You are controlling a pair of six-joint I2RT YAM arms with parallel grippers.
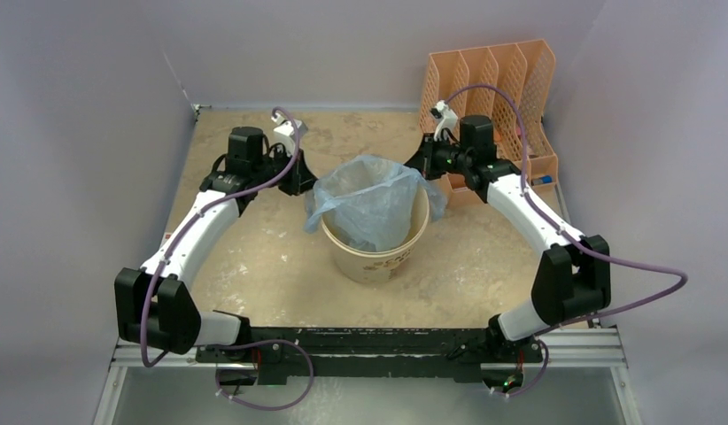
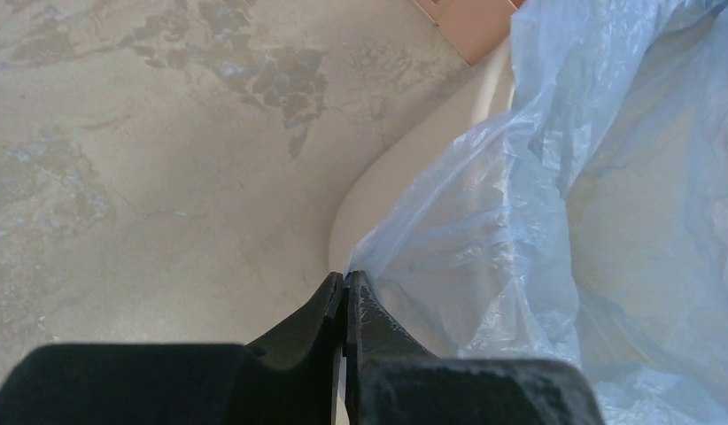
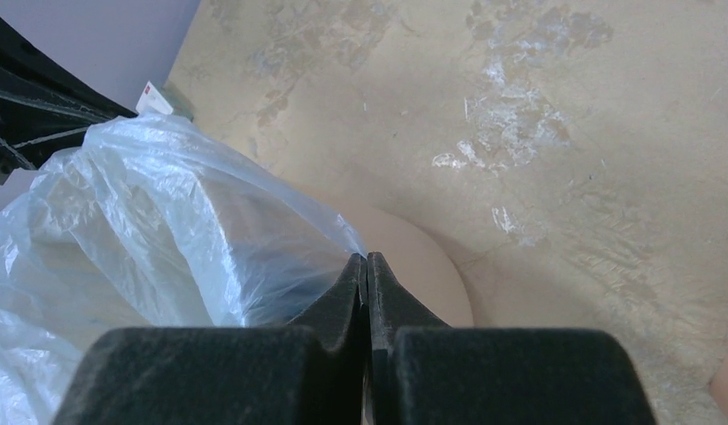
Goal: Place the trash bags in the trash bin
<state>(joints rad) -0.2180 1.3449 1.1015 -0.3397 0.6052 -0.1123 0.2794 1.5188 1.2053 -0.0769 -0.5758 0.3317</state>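
The cream trash bin [image 1: 378, 255] stands upright in the middle of the table. The pale-blue translucent trash bag [image 1: 371, 197] hangs down into it, and its mouth spreads wider than the rim. My left gripper [image 1: 307, 188] is at the bag's left edge. In the left wrist view its jaws [image 2: 344, 280] are shut on a pinch of the bag's film [image 2: 555, 221], just above the bin's rim [image 2: 405, 168]. My right gripper [image 1: 424, 166] is at the bag's right edge. Its jaws [image 3: 367, 261] are shut on a corner of the bag [image 3: 166, 212], over the bin [image 3: 427, 270].
An orange mesh file organizer [image 1: 498, 97] stands at the back right, close behind my right arm; a corner of it [image 2: 467, 18] shows in the left wrist view. Purple walls enclose the table on the left, right and back. The tabletop [image 1: 254, 257] is worn beige.
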